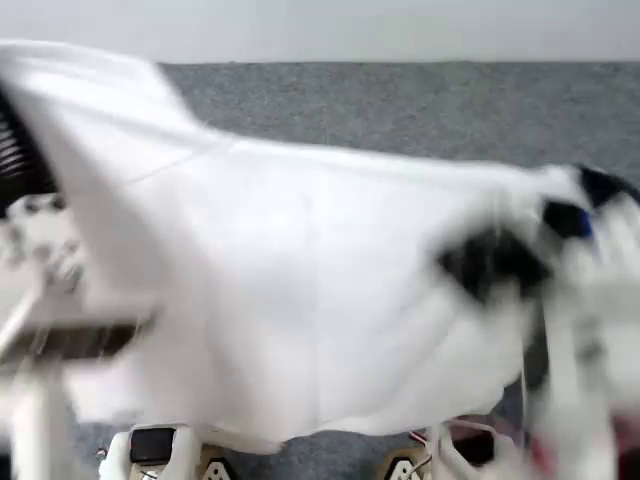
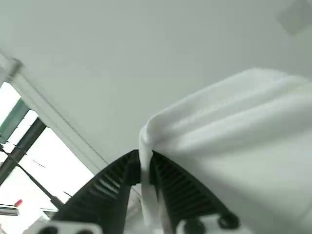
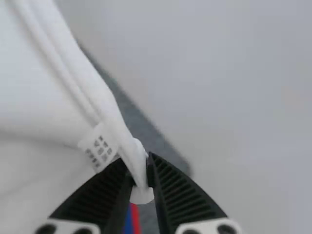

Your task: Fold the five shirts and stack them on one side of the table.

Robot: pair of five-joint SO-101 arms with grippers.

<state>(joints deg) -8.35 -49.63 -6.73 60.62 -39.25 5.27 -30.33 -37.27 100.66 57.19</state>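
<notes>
- White cloth is bunched in the left gripper (image 2: 145,170), its jaws pinching a narrow fold.
- The right gripper (image 3: 140,180) nips a stitched edge, jaws pressed on it, just beside a small label (image 3: 100,146).
- Between the arms the shirt (image 1: 320,300) hangs spread in the air. It looks light, soft and floppy, so I'd say seams and corners are the safest holds.
- Wrist views show the grips, while the high view shows the whole spread and the grey table (image 1: 400,100) beyond.

The tag (image 3: 99,146) on the white shirt (image 3: 39,87) carries print too blurred to read.
</notes>
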